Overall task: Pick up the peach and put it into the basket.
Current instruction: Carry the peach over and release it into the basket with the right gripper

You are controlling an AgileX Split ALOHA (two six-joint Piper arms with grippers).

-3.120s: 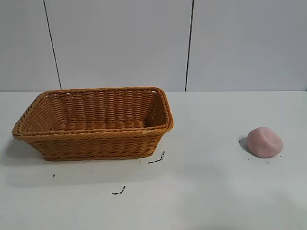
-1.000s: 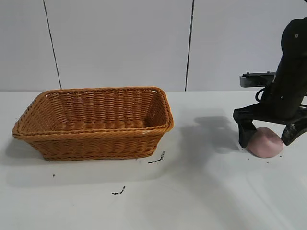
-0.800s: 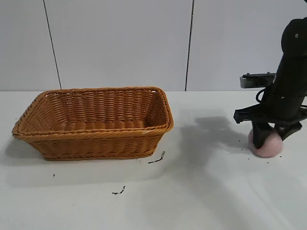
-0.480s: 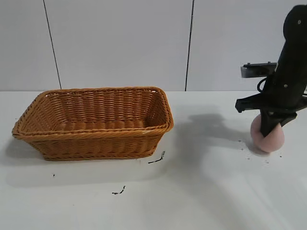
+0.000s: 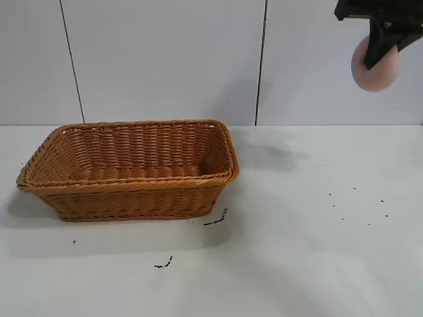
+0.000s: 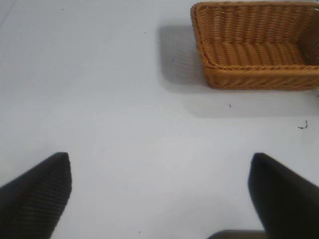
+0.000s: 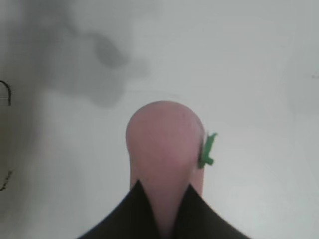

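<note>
Pink peach (image 5: 377, 66) is up in the air at the top right corner of the exterior view, clamped in the right gripper (image 5: 382, 45). The black fingers (image 5: 378, 47) are squeezed in on it hard enough that the soft lump bulges out on both sides. From the right wrist view you can see the peach (image 7: 164, 149) sticking out past the pinched fingertips, with a little green leaf bit (image 7: 207, 149) poking off one side, and plain white table (image 7: 249, 74) far below it.

Wicker basket (image 5: 132, 168) is sitting on the table (image 5: 297, 264) over on the left, well apart from the peach, nothing in it as far as I can see. Orange-brown weave, flaring sides, braided rim. A few dark specks (image 5: 357, 205) are scattered on the table at the right, and a couple of black scuff marks (image 5: 217, 219) sit just beside the basket's near right corner.

Left gripper (image 6: 159, 194) is off on its own over bare table, fingers spread wide with nothing between them, and the basket (image 6: 256, 47) shows far off in its view.
</note>
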